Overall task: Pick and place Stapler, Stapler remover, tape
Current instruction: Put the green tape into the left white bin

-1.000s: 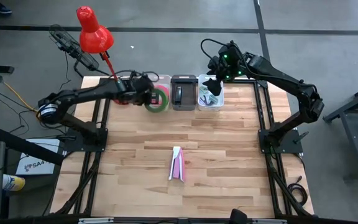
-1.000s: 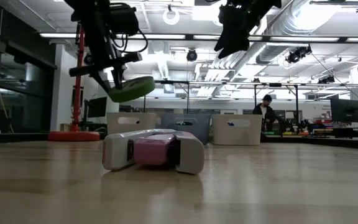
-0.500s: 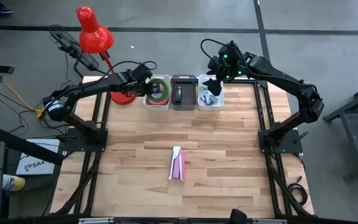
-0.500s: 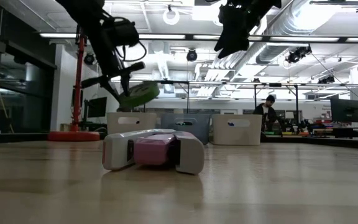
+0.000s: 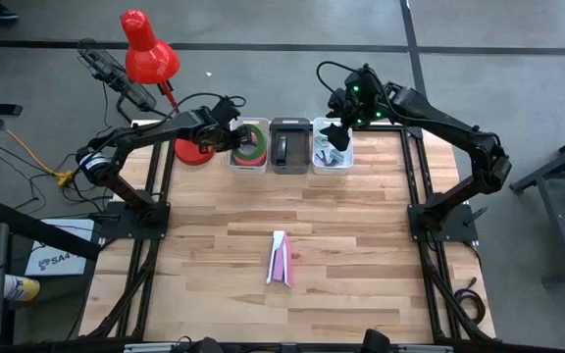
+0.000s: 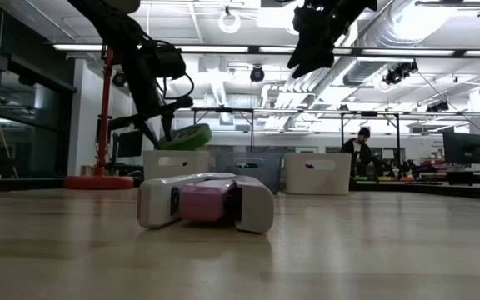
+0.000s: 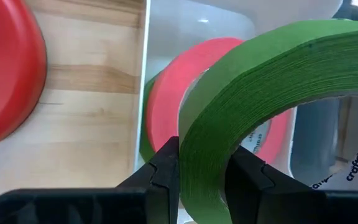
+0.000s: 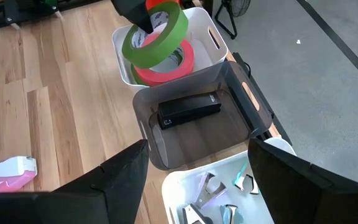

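Green tape roll (image 8: 155,38) tilted, raised over white bin (image 8: 213,41); pink roll (image 8: 179,67) lies flat inside, another green roll (image 7: 145,118) beneath it. Black stapler (image 8: 189,109) flat in grey bin (image 8: 253,115). Staple removers (image 8: 211,190) in neighbouring white bin (image 5: 329,165).

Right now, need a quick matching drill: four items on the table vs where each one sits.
Things:
1. green ring-shaped tape roll
2. pink tape roll
3. black stapler
4. pink-and-white stapler

Places:
A. lying in the grey middle bin
B. on the bare wooden tabletop
C. pinched in the left gripper over the white bin
D. lying inside the white bin

Pairs: 1-C, 2-D, 3-A, 4-B
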Available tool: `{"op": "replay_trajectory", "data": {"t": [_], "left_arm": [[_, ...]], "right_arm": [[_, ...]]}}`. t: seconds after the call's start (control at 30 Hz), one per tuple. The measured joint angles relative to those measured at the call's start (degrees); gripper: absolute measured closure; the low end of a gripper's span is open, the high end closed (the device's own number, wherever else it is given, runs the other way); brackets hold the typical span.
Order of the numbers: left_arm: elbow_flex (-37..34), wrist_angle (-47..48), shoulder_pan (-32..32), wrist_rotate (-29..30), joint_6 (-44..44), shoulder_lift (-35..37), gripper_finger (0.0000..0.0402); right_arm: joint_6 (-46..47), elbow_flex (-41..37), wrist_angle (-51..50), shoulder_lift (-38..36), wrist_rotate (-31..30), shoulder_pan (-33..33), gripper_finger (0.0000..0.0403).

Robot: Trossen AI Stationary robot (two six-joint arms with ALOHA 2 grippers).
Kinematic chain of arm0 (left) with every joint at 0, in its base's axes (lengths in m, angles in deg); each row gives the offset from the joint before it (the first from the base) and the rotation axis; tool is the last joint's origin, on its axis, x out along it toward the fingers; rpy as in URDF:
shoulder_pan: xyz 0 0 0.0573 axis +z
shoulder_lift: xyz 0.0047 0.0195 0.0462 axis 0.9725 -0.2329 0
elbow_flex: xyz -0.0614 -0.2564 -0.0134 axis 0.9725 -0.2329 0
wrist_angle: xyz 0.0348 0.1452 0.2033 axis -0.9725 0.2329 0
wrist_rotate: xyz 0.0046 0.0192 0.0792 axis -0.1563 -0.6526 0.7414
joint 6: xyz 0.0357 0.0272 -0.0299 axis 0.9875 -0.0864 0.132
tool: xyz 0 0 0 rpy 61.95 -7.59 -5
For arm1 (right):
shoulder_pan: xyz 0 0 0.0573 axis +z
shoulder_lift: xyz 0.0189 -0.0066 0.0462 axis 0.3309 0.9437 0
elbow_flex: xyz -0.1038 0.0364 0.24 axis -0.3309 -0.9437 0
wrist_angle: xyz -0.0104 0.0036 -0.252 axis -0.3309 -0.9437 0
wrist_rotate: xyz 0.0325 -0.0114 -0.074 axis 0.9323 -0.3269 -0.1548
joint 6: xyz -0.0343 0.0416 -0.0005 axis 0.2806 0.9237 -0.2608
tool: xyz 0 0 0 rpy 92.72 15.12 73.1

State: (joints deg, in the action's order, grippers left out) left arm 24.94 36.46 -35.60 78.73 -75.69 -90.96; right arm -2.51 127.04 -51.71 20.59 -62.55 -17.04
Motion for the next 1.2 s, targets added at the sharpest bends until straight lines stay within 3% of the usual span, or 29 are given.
{"op": "replay_trajectory", "data": {"t": [0.33,0.57,0.73,1.0,1.2], "left_arm": [[0.16,2.12,-0.05,0.3,-0.44,-0.04,0.0319],[6.22,11.02,-0.05,4.14,2.6,-0.05,0.0319],[10.25,12.15,-0.05,5.44,4.1,-0.27,0.0319],[18.77,18.79,-0.11,6.03,8.6,-7.89,0.0319],[26.75,29.2,-0.92,7.52,13.36,-13.64,0.0319]], "right_arm": [[0.0,0.0,-0.02,0.0,0.0,-0.02,0.0136],[-0.08,0.0,-0.02,0.0,0.0,-0.02,0.0135],[-0.2,0.0,0.0,0.0,0.0,-0.02,0.0137],[-0.15,0.0,0.01,0.0,0.0,-0.02,0.0136],[-0.07,0.0,-0.63,0.0,0.01,-0.02,0.0135]]}}
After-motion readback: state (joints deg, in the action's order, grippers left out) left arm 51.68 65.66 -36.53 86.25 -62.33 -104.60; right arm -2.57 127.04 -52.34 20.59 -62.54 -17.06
